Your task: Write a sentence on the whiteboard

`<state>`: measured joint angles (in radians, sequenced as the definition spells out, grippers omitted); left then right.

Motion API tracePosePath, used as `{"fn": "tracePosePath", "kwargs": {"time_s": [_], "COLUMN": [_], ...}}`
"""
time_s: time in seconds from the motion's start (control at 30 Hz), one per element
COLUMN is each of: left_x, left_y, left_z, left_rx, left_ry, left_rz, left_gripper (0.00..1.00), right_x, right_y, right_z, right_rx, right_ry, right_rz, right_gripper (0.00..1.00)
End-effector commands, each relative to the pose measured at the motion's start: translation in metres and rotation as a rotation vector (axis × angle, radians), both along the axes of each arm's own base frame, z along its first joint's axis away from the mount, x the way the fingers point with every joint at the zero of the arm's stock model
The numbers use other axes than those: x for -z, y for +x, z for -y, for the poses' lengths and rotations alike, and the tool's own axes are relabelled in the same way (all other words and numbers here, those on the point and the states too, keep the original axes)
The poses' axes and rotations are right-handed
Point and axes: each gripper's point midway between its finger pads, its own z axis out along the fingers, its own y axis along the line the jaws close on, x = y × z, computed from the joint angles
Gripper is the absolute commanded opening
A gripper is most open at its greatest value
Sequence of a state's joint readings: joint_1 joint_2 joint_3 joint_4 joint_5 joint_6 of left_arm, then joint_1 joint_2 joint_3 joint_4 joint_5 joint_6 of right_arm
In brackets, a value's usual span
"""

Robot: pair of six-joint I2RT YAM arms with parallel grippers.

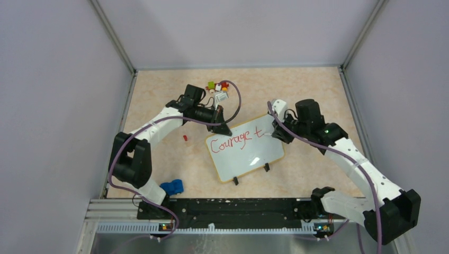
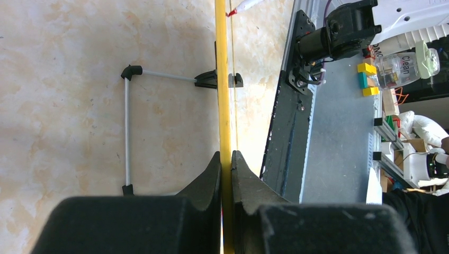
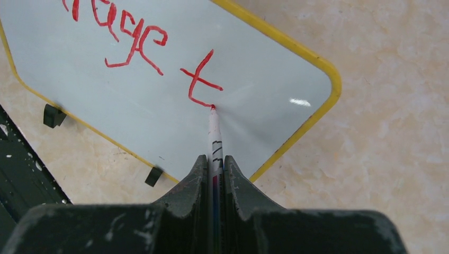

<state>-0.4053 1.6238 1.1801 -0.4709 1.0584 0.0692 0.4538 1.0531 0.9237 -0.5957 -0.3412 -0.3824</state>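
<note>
The whiteboard (image 1: 254, 157) stands tilted mid-table on two black feet. Across its top runs the sentence (image 1: 233, 142), red letters that read "Courage t". My left gripper (image 1: 226, 129) is shut on the board's top edge, left of its middle; in the left wrist view its fingers (image 2: 226, 154) pinch the yellow rim (image 2: 223, 79) edge-on. My right gripper (image 3: 214, 157) is shut on a white marker (image 3: 214, 137). The red tip rests on the whiteboard (image 3: 132, 121) at the bottom of the "t" (image 3: 198, 82). From above, the right gripper (image 1: 276, 132) sits at the board's upper right.
Small coloured blocks (image 1: 218, 87) lie at the back behind the left arm. A small red piece (image 1: 185, 137) lies left of the board and a blue object (image 1: 172, 187) by the left base. The board's wire prop (image 2: 127, 127) rests on the table. Grey walls enclose three sides.
</note>
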Motion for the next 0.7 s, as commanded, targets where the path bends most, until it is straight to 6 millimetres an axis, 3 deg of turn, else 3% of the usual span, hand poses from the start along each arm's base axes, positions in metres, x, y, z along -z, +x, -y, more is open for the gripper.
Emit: {"fn": "tracePosePath", "kwargs": {"time_s": [0.0, 0.4, 0.67], "left_x": [0.028, 0.025, 0.027], "left_y": [-0.009, -0.009, -0.009], "left_z": [-0.001, -0.001, -0.001], "left_rx": [0.032, 0.032, 0.032], "left_ry": [0.052, 0.048, 0.051], "left_rz": [-0.011, -0.001, -0.004], "left_gripper": [0.00, 0.00, 0.00], "right_x": [-0.039, -0.035, -0.027], "right_y": [0.014, 0.028, 0.023], "right_z": [0.006, 0.004, -0.002], "right_rx": [0.032, 0.056, 0.019], "right_ry": [0.030, 0.037, 0.042], "right_rz": [0.108, 0.111, 0.070], "right_gripper": [0.00, 0.00, 0.00]}}
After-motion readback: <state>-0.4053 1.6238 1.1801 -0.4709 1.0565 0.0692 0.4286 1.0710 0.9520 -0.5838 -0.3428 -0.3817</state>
